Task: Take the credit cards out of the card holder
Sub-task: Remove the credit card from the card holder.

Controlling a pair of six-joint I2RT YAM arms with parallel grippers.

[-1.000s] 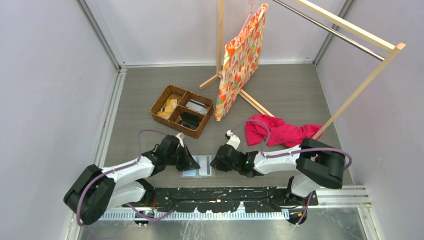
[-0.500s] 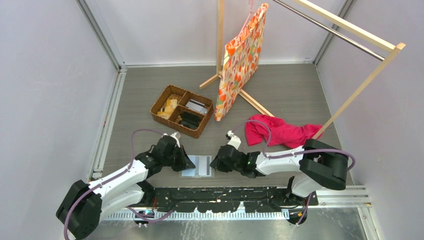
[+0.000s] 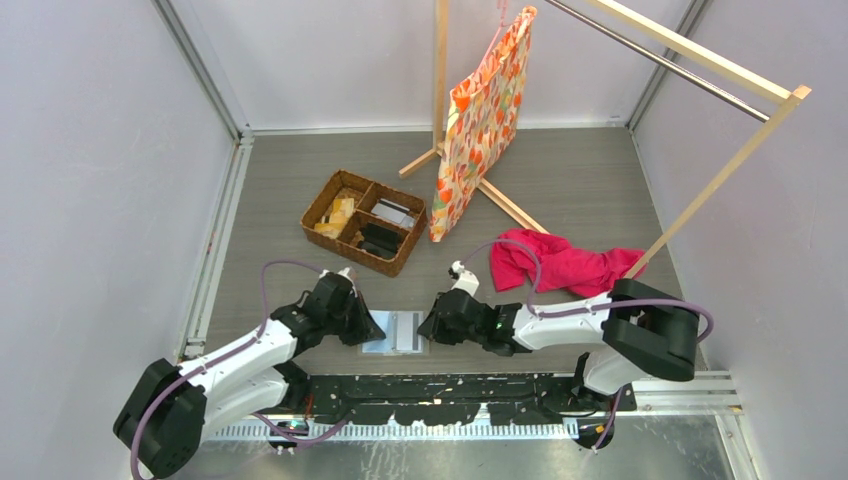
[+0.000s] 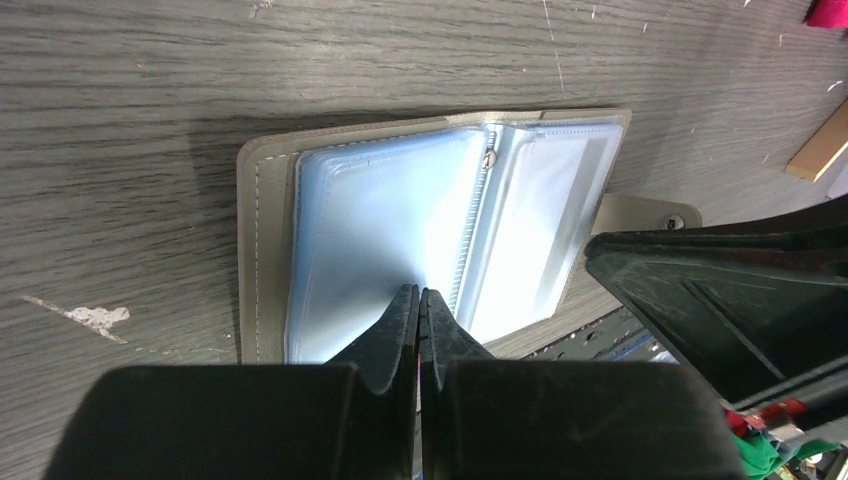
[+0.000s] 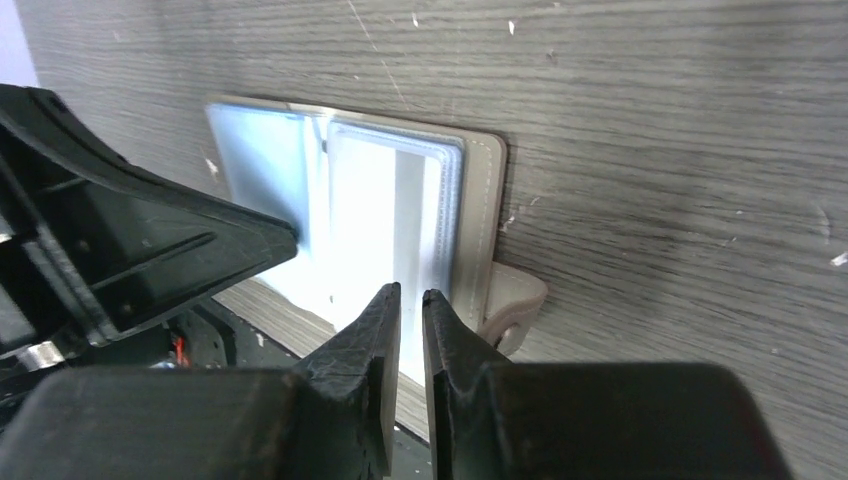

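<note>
The card holder (image 3: pixel 397 332) lies open and flat on the table near the front edge, grey-olive cover down, pale blue clear sleeves up. It also shows in the left wrist view (image 4: pixel 380 200) and the right wrist view (image 5: pixel 375 200). I cannot make out separate credit cards inside the glaring sleeves. My left gripper (image 3: pixel 375 329) (image 4: pixel 420 292) is shut, tips on the left panel near the spine. My right gripper (image 3: pixel 428 327) (image 5: pixel 411 292) is at the right panel's near edge, jaws a narrow slit apart, nothing between them. The snap tab (image 5: pixel 515 300) sticks out beside it.
A brown wicker divided basket (image 3: pixel 320 205) with items stands behind the left arm. A red cloth (image 3: pixel 560 262) lies behind the right arm. A patterned orange bag (image 3: pixel 485 120) hangs from a wooden rack (image 3: pixel 720 170) at the back.
My left arm has stretched out, its elbow swinging left, while its gripper stayed on the card holder. My right gripper has hardly moved.
</note>
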